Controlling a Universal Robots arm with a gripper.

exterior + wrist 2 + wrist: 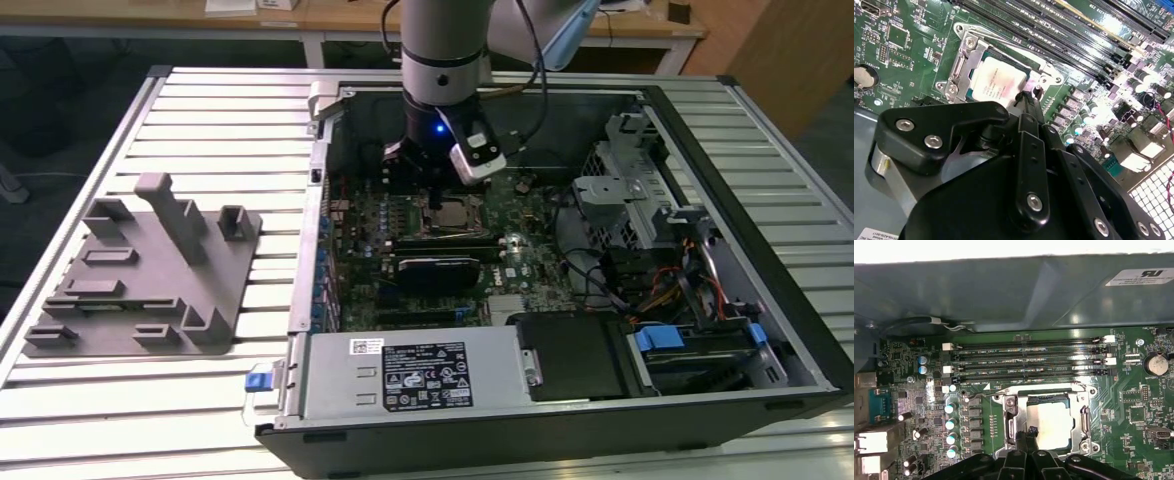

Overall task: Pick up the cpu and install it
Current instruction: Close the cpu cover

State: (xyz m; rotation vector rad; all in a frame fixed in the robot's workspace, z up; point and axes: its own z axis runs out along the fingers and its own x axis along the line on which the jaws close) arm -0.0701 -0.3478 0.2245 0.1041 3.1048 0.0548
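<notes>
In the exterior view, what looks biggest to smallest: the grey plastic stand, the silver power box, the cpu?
1. the grey plastic stand
2. the silver power box, somewhat smaller
3. the cpu, by far the smallest

Set your dial on the cpu point(1051, 425), with twelve toward the memory slots point(1029, 357). You see the pale silvery chip lying flat inside the metal socket frame point(1011, 415). Near six, the gripper point(1027, 440) stands right at the chip's edge; you cannot tell whether it touches. At nine you have a row of teal-topped capacitors point(950, 425), and farther out, near eight, the metal rear ports point(871, 442). At two sits the round coin battery point(1155, 363). Beyond the four slots at twelve rises the grey-green case wall point(1004, 290), with a white label point(1141, 276) at one.
</notes>
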